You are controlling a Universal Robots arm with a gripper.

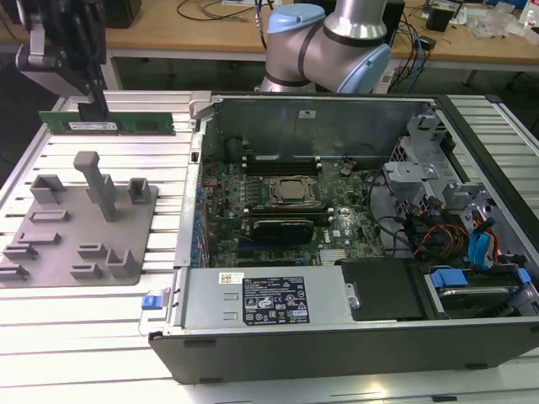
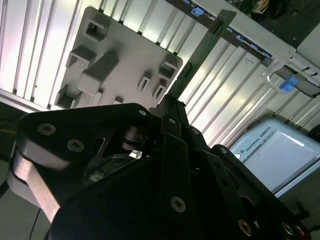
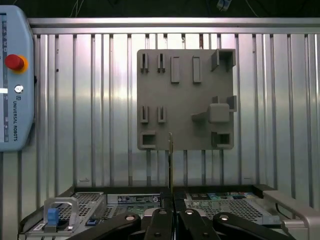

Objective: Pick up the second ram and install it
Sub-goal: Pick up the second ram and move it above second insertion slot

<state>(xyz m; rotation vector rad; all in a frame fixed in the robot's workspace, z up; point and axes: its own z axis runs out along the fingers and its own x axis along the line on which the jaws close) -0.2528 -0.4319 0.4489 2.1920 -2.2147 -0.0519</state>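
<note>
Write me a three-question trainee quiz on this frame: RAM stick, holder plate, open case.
1. True or false: the end effector is clamped on the long flat green circuit-board RAM stick.
2. Multiple choice: relative to the open dark metal computer case, the grey plastic holder plate lies
A) inside it
B) at its left in the exterior view, on the ribbed metal table
C) on top of it
3. Fill in: the large green board lying inside the case is the ___.

Key: 1 true; 2 B; 3 motherboard.
</note>
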